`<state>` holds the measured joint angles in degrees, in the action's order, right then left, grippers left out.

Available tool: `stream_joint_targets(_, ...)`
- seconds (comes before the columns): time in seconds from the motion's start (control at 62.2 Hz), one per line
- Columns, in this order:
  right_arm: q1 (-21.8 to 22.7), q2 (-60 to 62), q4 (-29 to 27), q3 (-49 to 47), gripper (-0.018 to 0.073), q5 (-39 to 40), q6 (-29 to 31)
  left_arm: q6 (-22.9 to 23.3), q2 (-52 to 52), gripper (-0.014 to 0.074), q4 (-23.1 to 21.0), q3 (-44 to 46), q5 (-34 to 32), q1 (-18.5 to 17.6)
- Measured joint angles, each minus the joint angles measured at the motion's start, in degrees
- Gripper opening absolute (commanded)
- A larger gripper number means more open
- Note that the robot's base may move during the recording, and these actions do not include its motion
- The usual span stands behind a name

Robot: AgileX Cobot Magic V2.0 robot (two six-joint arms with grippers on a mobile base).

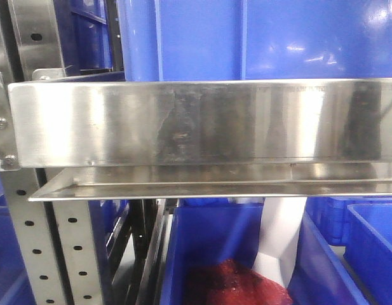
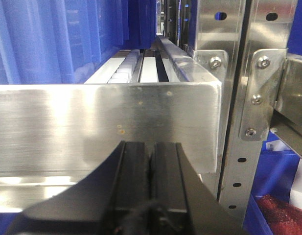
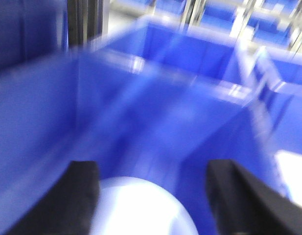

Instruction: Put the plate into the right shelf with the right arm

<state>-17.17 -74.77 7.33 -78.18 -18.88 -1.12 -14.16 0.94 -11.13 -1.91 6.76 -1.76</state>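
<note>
Front view: the right shelf (image 1: 196, 121) fills the frame, a brushed stainless-steel lip, flat and shiny, with faint scratches and smears. A thinner folded metal edge runs beneath it. Perforated uprights (image 1: 37, 254) stand at the left, pale grey with oval holes. Glossy blue bins (image 1: 259, 38) sit above the lip; a lower bin (image 1: 215, 241) below holds a red mesh-like bundle (image 1: 234, 286) and a white strip (image 1: 281, 235) leaning into it.

Left wrist view: the left gripper (image 2: 151, 181) is matt black, its two jaws pressed flat together with only a seam between them, holding nothing. It hangs just in front of a steel lip (image 2: 106, 127) of the rack, near its right corner. Behind the lip, pale slats run back between ribbed blue bin walls. A bolted steel bracket (image 2: 256, 93) joins the uprights at the right.

Right wrist view, heavily blurred: the right gripper (image 3: 151, 196) shows two dark jaws set wide apart. The plate (image 3: 141, 208), smooth, white and round-edged, lies between them at the bottom of the frame; whether the jaws touch it I cannot tell. Behind it are smooth blue bin walls (image 3: 190, 68) with pale rims.
</note>
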Motion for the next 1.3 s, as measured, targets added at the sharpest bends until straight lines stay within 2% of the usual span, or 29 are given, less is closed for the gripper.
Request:
stream_joint_targets(0.193, 0.0, 10.38, -0.47, 0.4, 0.0101, -6.14, 0.0, 0.0, 0.0, -0.0047, 0.0, 0.0, 0.0, 0.0)
stream_joint_targets(0.273, 0.0, 16.18, -0.47, 2.61, 0.0015, -7.83, 0.0, 0.0, 0.0, -0.0047, 0.0, 0.0, 0.0, 0.0)
stream_joint_targets(0.675, 0.0, 46.96, -0.55, 28.55, 0.0028, -7.89, 0.0, 0.0, 0.0, -0.0047, 0.0, 0.0, 0.0, 0.0)
stream_joint_targets(0.916, 0.0, 60.86, -0.59, 42.01, 0.0028, -7.61, 0.0, 0.0, 0.0, -0.0047, 0.0, 0.0, 0.0, 0.0)
stream_joint_targets(1.077, 0.0, 66.03, -0.59, 46.9, 0.0028, -7.58, -0.11, 0.0, 0.0, -0.0047, 0.0, 0.0, 0.0, 0.0)
stream_joint_targets(1.302, 0.0, 66.66, -0.59, 49.39, 0.0028, -7.43, -0.11, 0.0, 0.0, -0.0047, 0.0, 0.0, 0.0, 0.0)
